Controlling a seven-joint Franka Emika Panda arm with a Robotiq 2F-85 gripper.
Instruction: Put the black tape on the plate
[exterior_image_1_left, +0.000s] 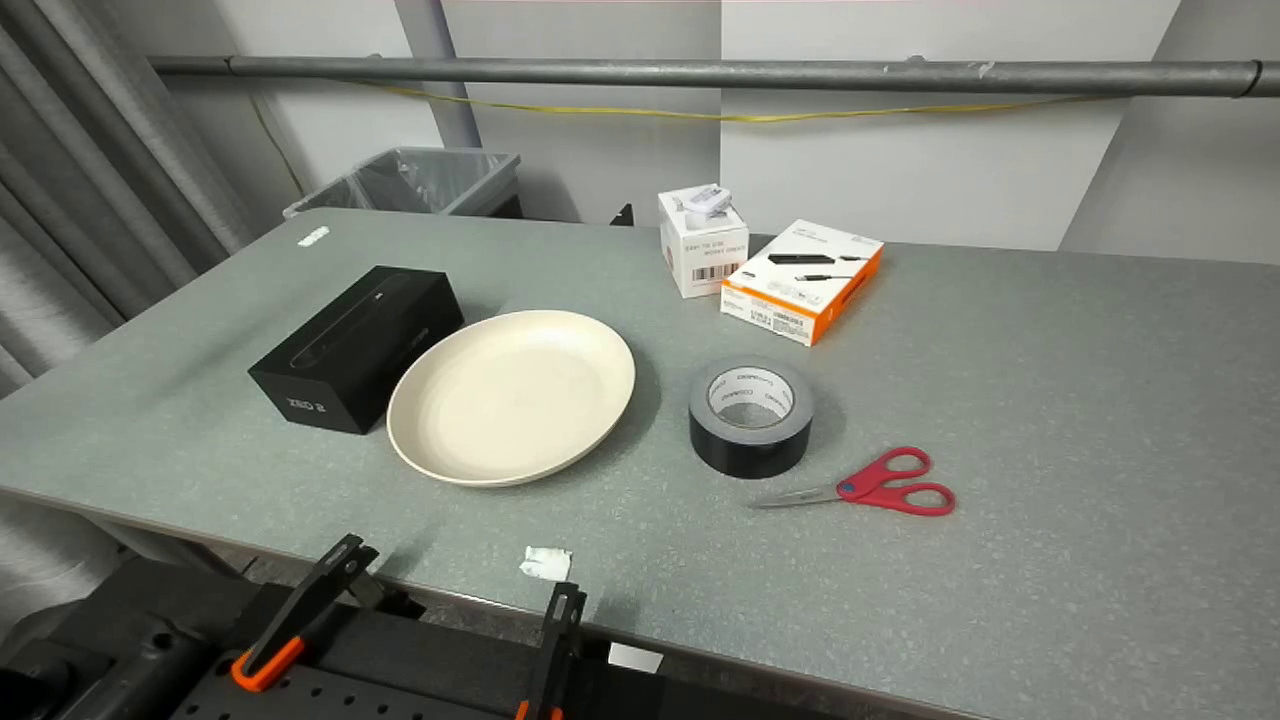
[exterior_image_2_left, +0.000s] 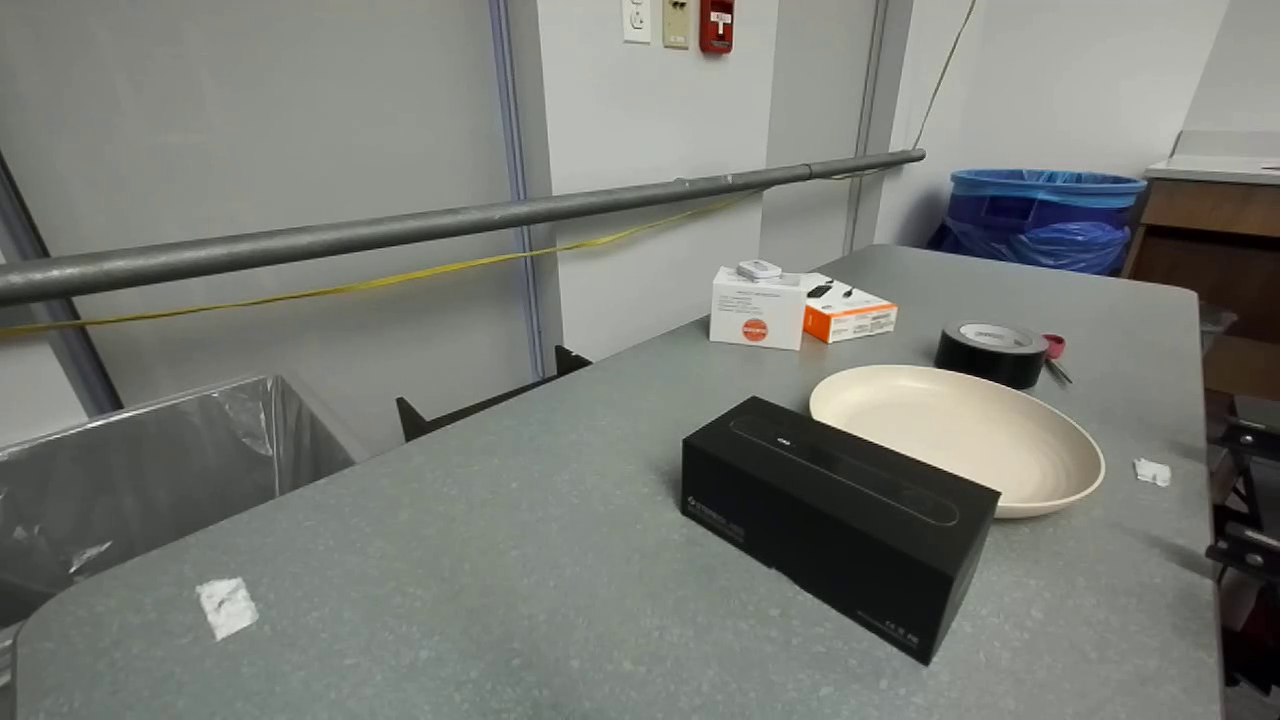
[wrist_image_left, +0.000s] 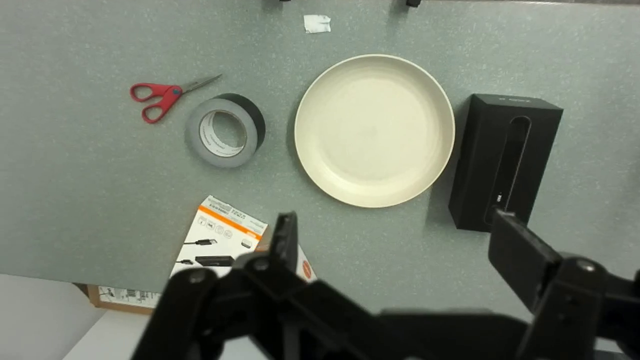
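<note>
Seemingly a lab: in an exterior view, a black perforated panel (exterior_image_1_left: 335, 690) and black-and-orange clamp (exterior_image_1_left: 303, 606) at lower left, beside a grey speckled surface (exterior_image_1_left: 1050, 430).

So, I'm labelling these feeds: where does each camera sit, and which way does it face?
In an exterior view: raised before the speckled grey table, facing down across it to the grey metal pipe; no robot part identifiable.
In an exterior view: at the table's end, facing along it past the rectangular black box; none identifiable.
Wrist view: overhead, facing down at the round cream-white plate; the open black tool shows at the bottom.
Both exterior views share pipe, plate and box.
</note>
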